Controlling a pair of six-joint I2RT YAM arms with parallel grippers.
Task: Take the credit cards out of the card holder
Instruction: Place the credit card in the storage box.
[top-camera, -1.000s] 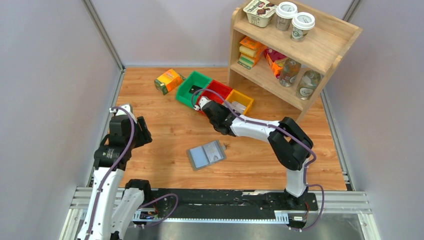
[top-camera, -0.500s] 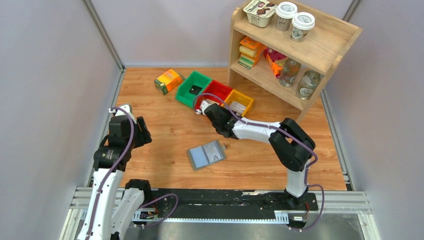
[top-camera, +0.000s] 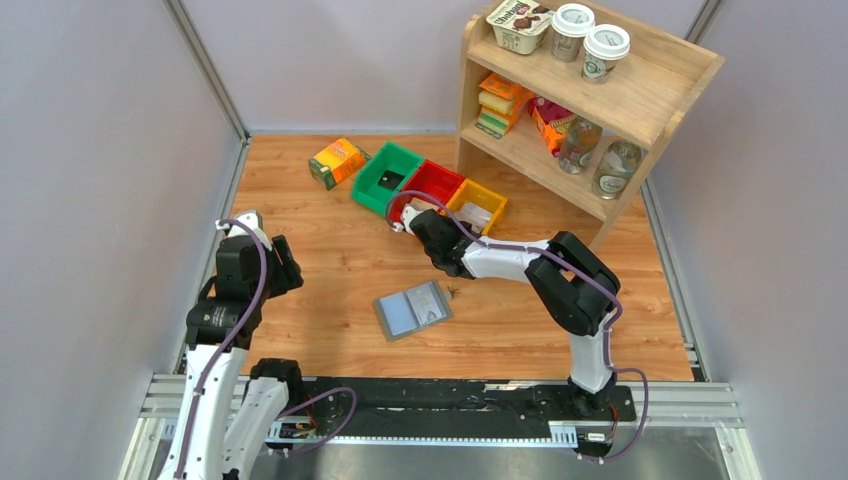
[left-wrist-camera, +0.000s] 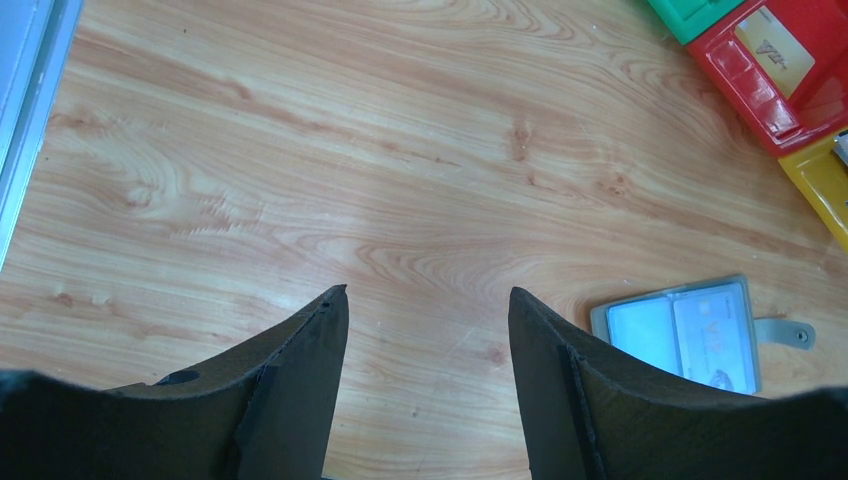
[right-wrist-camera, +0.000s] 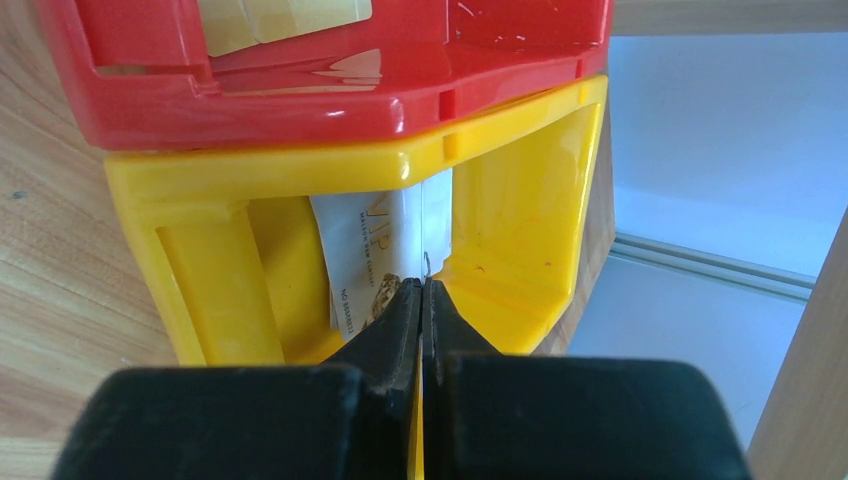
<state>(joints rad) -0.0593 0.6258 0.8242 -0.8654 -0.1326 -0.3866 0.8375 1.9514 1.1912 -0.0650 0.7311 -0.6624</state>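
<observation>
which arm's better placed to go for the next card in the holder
Probably left: the left fingers stand open with the card holder in view; the right fingers are shut over at the yellow bin.

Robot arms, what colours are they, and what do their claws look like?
The left arm and right arm are white tubes joined by chunky black joints, with a thin purple cable looping along each. The left claw and right claw each have two matte black, wedge-shaped fingers tapering to tips.
</observation>
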